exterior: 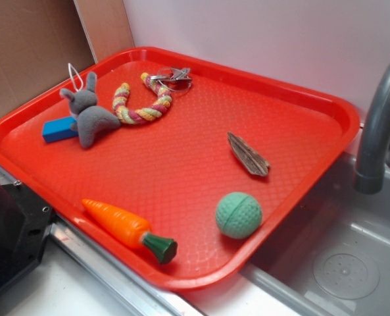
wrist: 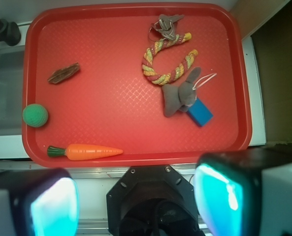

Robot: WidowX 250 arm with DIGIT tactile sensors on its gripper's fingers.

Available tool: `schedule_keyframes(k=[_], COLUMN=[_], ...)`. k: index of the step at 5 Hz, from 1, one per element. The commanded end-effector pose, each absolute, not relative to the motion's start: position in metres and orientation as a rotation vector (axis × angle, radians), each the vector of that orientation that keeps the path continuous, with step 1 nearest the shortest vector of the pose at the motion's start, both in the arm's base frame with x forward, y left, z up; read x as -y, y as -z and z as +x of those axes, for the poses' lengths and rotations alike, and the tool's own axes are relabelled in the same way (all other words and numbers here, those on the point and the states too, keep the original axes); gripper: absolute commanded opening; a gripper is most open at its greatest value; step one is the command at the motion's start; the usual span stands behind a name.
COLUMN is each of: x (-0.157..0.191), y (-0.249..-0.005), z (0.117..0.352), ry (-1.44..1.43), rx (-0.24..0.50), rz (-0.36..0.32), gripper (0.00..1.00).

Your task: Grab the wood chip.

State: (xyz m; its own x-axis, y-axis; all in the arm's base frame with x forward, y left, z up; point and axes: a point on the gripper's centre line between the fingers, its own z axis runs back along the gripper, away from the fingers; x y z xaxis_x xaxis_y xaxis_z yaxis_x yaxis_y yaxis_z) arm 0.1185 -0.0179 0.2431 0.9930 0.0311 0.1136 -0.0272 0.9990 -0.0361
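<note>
The wood chip (exterior: 248, 155) (wrist: 63, 73) is a flat dark brown sliver with pointed ends, lying on the red tray (exterior: 181, 164) (wrist: 111, 113) toward the sink side, a little beyond the green ball (exterior: 239, 214) (wrist: 35, 115). My gripper (wrist: 136, 201) hangs high above the near edge of the tray, well away from the chip. Its two cyan-padded fingers (wrist: 219, 196) stand wide apart with nothing between them. The gripper itself does not show in the exterior view.
Also on the tray: an orange toy carrot (exterior: 125, 227) (wrist: 86, 151), a grey plush bunny (exterior: 89, 118) (wrist: 182, 96) over a blue block (exterior: 58, 130) (wrist: 200, 114), a striped rope ring (exterior: 142, 105) (wrist: 168, 61) and metal keys (exterior: 171, 78) (wrist: 166, 25). A faucet (exterior: 379, 125) and sink (exterior: 352, 257) are beside the tray.
</note>
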Motion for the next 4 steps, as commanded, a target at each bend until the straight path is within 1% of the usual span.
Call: schedule_keyframes(k=[1,2,3,4], x=[0.018,0.057,0.049,0.049], y=[-0.243,-0.228,-0.232,-0.232], z=[0.118,0.168,0.184,0.184], ry=[-0.029,-0.264,-0.474,-0.474], rx=[0.114,0.208,0.313,0.313], rz=[-0.034,-0.117,-0.239,-0.239], gripper=[1.0,1.0,1.0,1.0])
